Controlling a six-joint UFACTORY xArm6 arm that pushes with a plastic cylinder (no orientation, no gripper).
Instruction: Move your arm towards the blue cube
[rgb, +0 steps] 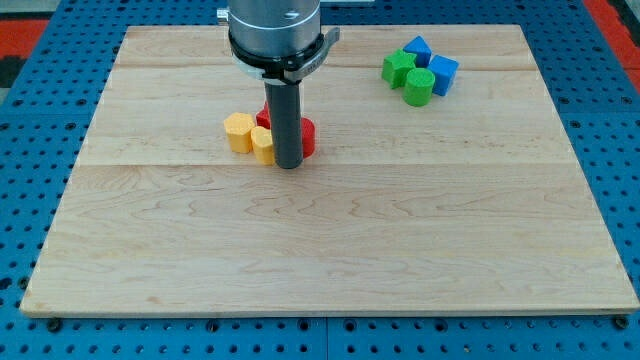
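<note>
A: Where is my tip (288, 165) right now?

B: It rests on the wooden board (330, 250) a little left of centre, just in front of a small cluster. 2 yellow blocks sit touching each other at the rod's left: the yellow block on the left (238, 131) and the nearer yellow block (262, 145), which is right against the rod. Behind the rod there are red pieces; the red block at the right (308, 137) peeks out beside it, and the red block behind (263, 119) shows only a sliver, so I cannot tell their shapes.

A: And the blue cube (443, 74)?

B: Well apart from my tip, toward the view's top right. It touches the green cylinder (419, 87) at its left. A second blue block (416, 49) sits just behind, and a green block (398, 68) with a lobed outline is at the group's left. All 4 are huddled together.

A: Jaws? Any writing?

B: There are no jaws on this arm, only the dark rod (286, 120) under a grey collar (275, 30), holding nothing. No label or lettering can be read anywhere. Around the board lies a blue perforated surface (40, 150).
</note>
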